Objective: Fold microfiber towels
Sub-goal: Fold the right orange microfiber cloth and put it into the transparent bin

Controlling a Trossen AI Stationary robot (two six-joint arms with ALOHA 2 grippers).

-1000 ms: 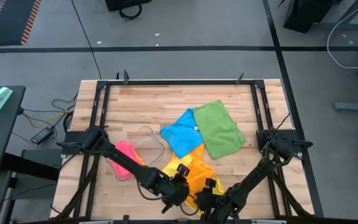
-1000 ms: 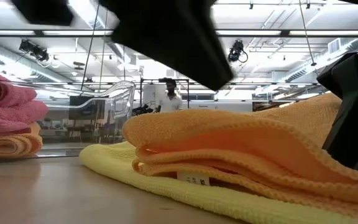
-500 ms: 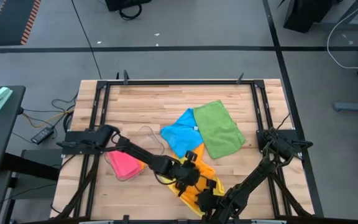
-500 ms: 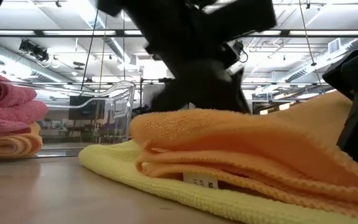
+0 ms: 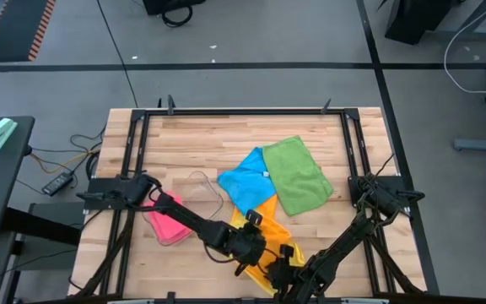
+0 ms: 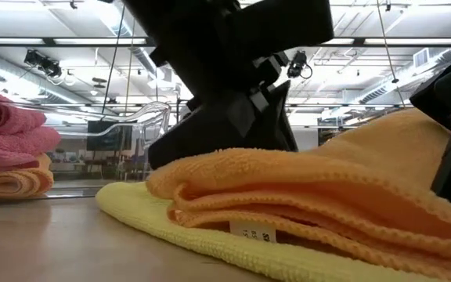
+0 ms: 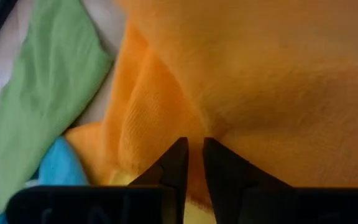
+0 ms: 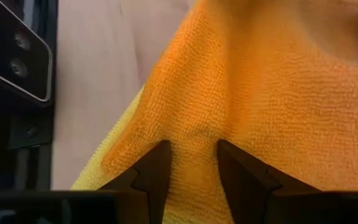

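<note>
An orange towel (image 5: 267, 226), folded in layers (image 6: 304, 188), lies on a yellow towel (image 6: 171, 223) near the table's front edge. My left gripper (image 5: 247, 251) is down on the orange towel's top, its fingers nearly together in the left wrist view (image 7: 191, 152). My right gripper (image 5: 278, 272) is part open on the same towel's near right part (image 8: 192, 165). A blue towel (image 5: 247, 181) and a green towel (image 5: 298, 173) lie flat behind them. A folded pink towel (image 5: 167, 221) lies in a clear tray. My left gripper comes slanting down from the table's left onto the orange towel's upper layer (image 7: 194, 127). A thin ridge of cloth shows between its fingertips (image 7: 178, 155). The towel lies on the yellow one. My right gripper has its two fingers apart on the orange towel near its edge (image 8: 194, 140), slanting down from the table's right. The cloth puckers toward the fingers. That end of the towel (image 6: 398, 137) is raised above the folded layers, which rest on the yellow towel.
The clear plastic tray (image 5: 202, 187) stands left of centre with the pink towel, which lies on another folded orange cloth (image 6: 6, 182). A black frame (image 5: 243, 111) runs round the table. Bare wood shows at the far left and far right.
My left gripper has come down from above and to the left onto the top of the folded orange towel. The towel's upper fold has flattened and shifted a little toward the table's left. My right gripper has kept still.
</note>
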